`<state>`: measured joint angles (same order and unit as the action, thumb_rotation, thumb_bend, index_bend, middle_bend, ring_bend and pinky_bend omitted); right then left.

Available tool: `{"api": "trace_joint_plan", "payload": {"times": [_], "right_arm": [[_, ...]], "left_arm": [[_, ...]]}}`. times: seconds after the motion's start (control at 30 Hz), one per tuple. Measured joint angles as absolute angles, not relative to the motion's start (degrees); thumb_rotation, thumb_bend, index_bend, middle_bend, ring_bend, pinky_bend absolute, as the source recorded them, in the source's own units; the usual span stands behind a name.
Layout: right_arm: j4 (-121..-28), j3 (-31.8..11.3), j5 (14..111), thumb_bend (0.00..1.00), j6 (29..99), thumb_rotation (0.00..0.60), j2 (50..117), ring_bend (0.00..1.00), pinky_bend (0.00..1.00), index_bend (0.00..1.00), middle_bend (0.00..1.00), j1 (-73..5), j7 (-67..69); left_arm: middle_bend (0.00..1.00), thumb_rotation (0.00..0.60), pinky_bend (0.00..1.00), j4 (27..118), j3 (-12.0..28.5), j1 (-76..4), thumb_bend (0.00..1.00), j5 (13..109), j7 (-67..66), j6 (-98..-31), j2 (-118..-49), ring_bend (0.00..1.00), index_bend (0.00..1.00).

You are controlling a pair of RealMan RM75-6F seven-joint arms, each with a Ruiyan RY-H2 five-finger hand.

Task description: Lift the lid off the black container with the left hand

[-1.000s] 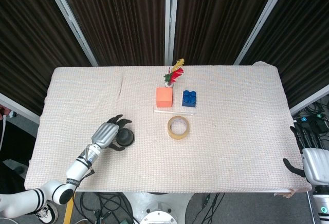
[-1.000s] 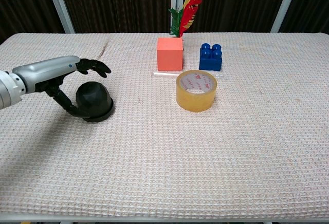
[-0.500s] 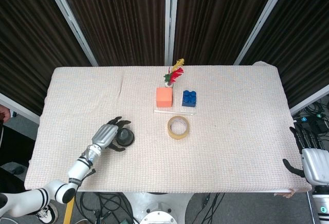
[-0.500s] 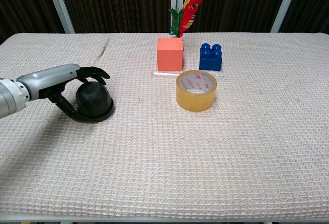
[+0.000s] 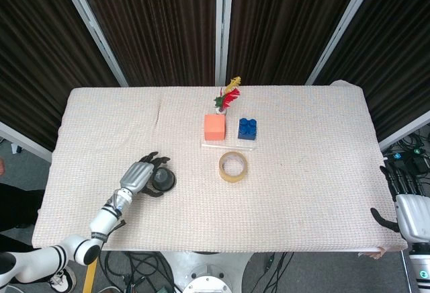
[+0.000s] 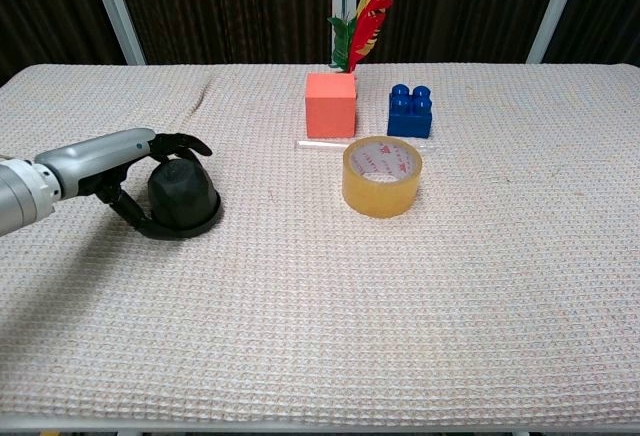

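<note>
One small black container [image 6: 184,196] sits on the tabletop [image 6: 420,286] at left, left robot hand [image 6: 135,171] cupped around its domed lid [image 6: 180,182], grip not confirmed; likely light, rigid, smooth, so pinch the sides.

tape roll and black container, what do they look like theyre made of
Tape roll: translucent amber plastic film, glossy, with a printed, probably cardboard core showing inside. Black container: matte black, domed, likely plastic or rubber; there is hardly any shine, so the pictures leave it open.
</note>
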<state>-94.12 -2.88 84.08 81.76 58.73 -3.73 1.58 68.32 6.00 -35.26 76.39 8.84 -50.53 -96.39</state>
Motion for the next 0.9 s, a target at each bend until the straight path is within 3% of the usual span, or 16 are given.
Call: {"api": "trace_joint_plan", "payload": {"times": [0.9], "right_arm": [[-93.8, -2.9, 83.3, 0.13, 81.3, 0.6, 58.5, 0.0, 0.0, 0.0, 0.0, -3.7, 2.1]], "left_arm": [[0.25, 0.6, 0.14, 66.7, 5.5, -36.3, 0.0, 76.8, 9.4, -50.1, -97.7, 0.02, 0.13]]}}
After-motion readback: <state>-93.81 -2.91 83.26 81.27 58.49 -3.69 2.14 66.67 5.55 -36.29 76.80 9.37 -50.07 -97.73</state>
